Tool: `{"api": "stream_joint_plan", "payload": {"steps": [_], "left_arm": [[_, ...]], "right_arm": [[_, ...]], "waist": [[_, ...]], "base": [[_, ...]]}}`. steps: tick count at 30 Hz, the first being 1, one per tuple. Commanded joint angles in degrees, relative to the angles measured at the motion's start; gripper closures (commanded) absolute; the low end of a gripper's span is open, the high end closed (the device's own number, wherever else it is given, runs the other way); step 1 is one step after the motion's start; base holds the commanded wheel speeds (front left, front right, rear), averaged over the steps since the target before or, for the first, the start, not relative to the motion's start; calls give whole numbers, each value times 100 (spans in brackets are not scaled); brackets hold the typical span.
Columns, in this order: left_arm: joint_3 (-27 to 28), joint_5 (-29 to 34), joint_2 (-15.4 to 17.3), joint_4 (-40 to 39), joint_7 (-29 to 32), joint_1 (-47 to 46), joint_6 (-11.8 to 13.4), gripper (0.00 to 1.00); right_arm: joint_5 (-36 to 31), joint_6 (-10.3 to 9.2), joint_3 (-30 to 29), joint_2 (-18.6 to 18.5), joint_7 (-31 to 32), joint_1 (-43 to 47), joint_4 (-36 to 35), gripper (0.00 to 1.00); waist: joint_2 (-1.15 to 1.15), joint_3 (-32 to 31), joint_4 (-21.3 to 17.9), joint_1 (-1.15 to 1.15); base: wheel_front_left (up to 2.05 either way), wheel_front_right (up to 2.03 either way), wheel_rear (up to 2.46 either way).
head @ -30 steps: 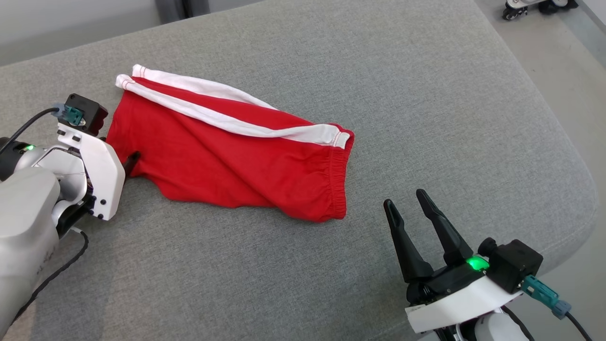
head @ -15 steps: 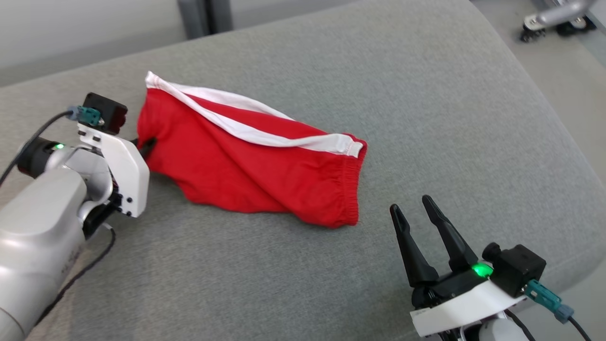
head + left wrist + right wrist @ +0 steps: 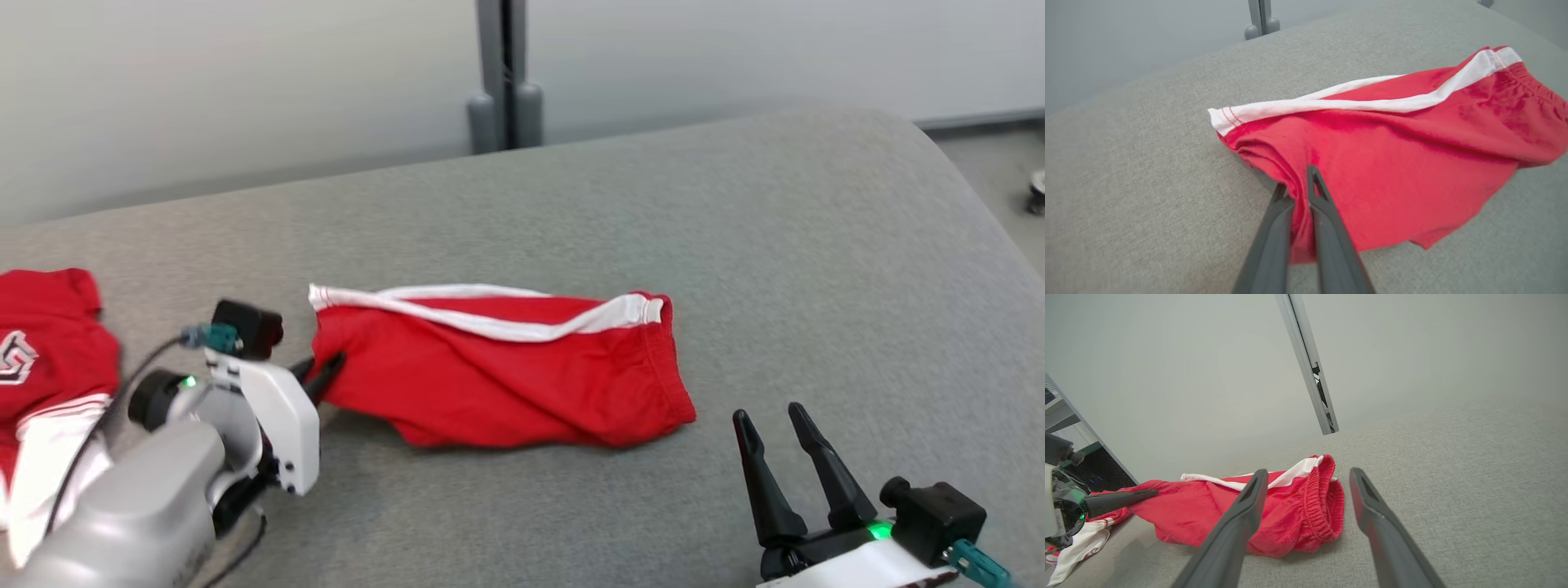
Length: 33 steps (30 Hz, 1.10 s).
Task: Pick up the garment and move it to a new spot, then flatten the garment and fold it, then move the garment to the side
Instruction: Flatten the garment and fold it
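The garment (image 3: 506,380) is a pair of red shorts with a white side stripe, lying crumpled across the grey cushion (image 3: 620,212). My left gripper (image 3: 324,371) is shut on the garment's left end. In the left wrist view the red cloth (image 3: 1412,134) is pinched between the two dark fingers (image 3: 1327,208), and the edge there is bunched and slightly raised. My right gripper (image 3: 767,414) stands open near the front right, short of the elastic waistband (image 3: 1318,498), with nothing between its fingers (image 3: 1237,526).
Another red and white piece of clothing (image 3: 41,359) lies at the far left of the cushion. A grey post (image 3: 504,90) stands against the pale wall behind. The cushion's rounded right edge (image 3: 988,237) drops to the floor.
My left gripper has shut on the garment's left end, which is now bunched and drawn in. The head camera has tilted up, bringing the wall and the other clothing into view.
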Motion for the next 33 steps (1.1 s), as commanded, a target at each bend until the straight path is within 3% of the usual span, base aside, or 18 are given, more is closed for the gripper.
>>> {"api": "stream_joint_plan", "payload": {"steps": [1, 9, 10, 11, 12, 17, 22, 23, 33], "left_arm": [[29, -71, -40, -22, -131, 221, 52, 100], [55, -239, -395, -19, -654, 1031, 232, 100], [72, -215, -436, 15, -749, 1056, 259, 90], [91, -181, -475, 57, -859, 1096, 298, 51], [133, -163, -530, 100, -964, 1157, 341, 0], [444, 224, -683, 188, -1190, 1285, 594, 0], [1627, 1017, -567, -448, -1193, 1619, 871, 0], [1627, 1017, -567, -448, -1193, 1619, 871, 0], [4053, 2887, -550, -2061, -1196, 2683, 1091, 0]], "right_arm": [[-59, 1, -83, -37, -29, 109, 16, 0], [-111, 1, -126, -116, -29, 226, 79, 0], [-105, 1, -109, -134, -29, 230, 97, 0], [-99, 1, -91, -149, -29, 238, 111, 0], [-97, 1, -78, -168, -29, 246, 133, 0], [-136, 1, -85, -212, -29, 256, 173, 0], [-106, 1, -241, -217, -29, 289, 103, 0], [-106, 1, -241, -217, -29, 289, 103, 0], [-191, 1, -482, -205, -29, 239, 13, 0]], "waist": [[0, -245, 305, 0], [0, -304, 515, 0], [0, -319, 524, 0], [0, -341, 528, 0], [0, -366, 531, 0], [0, -492, 579, 0], [0, -597, 762, 0], [0, -597, 762, 0], [0, -755, 1123, 0]], "base": [[0, 0, 0], [0, 0, 0], [0, 0, 0], [0, 0, 0], [0, 0, 0], [0, 0, 0], [0, 0, 0], [0, 0, 0], [0, 0, 0]]}}
